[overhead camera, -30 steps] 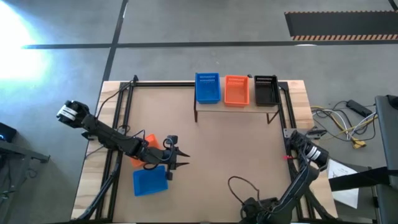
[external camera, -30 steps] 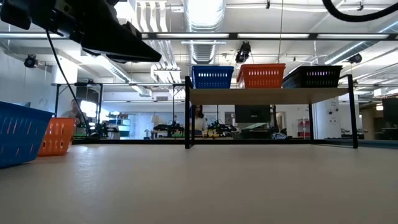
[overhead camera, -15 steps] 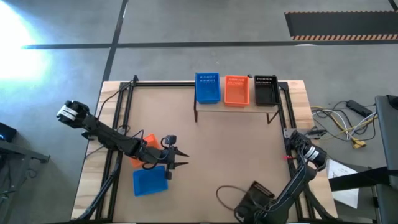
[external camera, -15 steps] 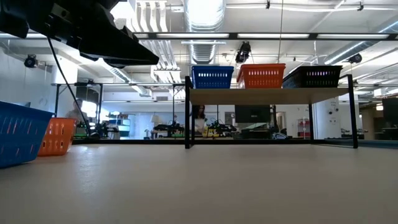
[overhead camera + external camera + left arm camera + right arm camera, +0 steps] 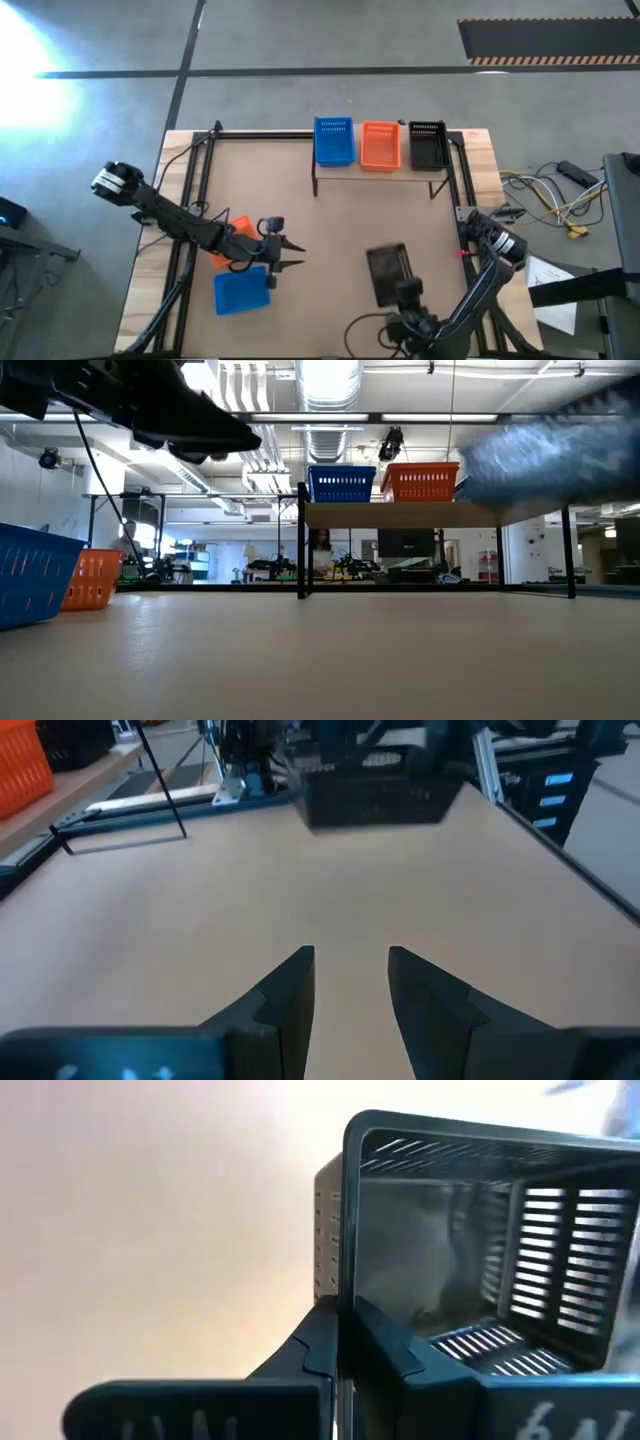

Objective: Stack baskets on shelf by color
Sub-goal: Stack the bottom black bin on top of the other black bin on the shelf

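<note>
The wooden tabletop (image 5: 340,220) is a broad, smooth, matte sheet, and at its far edge stands the shelf (image 5: 375,170), a pale plank on thin dark metal legs. On the plank sit a blue basket (image 5: 334,141) at the left, an orange basket (image 5: 379,145) in the middle and a black basket (image 5: 427,146) at the right; how many are nested in each pile cannot be told. At the near left of the table a loose blue one (image 5: 241,291) lies flat, with a loose orange one (image 5: 236,229) just beyond it, partly hidden under the left arm. The left gripper (image 5: 348,982) hovers beside those two with its fingers apart and nothing between them. At the near right, the right gripper (image 5: 340,1342) is clamped on one wall of a carried black basket (image 5: 470,1250), pinching the thin rim with one finger inside and one outside, the basket lifted clear of the table. All the baskets are shallow rectangles of hard moulded plastic, their walls slotted into mesh and topped by a thicker rim. Such a shell is probably very light and fairly stiff, though a thin wall may flex and the plastic looks slick, so a hold at the middle of a short wall, squarely across the rim, seems safest to keep it from swinging or twisting loose.
</note>
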You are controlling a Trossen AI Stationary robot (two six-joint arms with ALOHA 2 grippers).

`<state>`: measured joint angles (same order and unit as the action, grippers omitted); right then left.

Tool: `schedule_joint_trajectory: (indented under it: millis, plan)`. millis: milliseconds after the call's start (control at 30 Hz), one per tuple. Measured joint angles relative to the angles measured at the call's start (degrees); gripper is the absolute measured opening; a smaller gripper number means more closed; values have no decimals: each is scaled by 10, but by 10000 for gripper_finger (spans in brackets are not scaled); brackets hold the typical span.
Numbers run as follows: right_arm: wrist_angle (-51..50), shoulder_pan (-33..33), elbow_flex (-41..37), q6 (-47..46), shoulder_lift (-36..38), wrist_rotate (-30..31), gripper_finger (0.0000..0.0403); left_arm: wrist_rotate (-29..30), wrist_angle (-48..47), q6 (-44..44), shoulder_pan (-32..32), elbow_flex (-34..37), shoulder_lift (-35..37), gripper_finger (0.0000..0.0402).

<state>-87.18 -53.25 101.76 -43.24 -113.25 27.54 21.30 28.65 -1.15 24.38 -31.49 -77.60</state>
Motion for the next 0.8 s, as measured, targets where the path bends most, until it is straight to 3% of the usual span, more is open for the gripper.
schedule_joint_trajectory:
  millis: [133,300,600,800]
  plan:
    - [-29,8,-15,71,57,127,13,0,11,0,0,-1,0,114]
    - [-28,63,-52,151,181,190,13,1,20,8,0,-5,0,114]
    - [-30,292,-156,314,437,190,10,5,72,78,-14,-4,0,114]
    - [-16,436,-201,444,536,151,9,7,128,132,-47,-4,0,114]
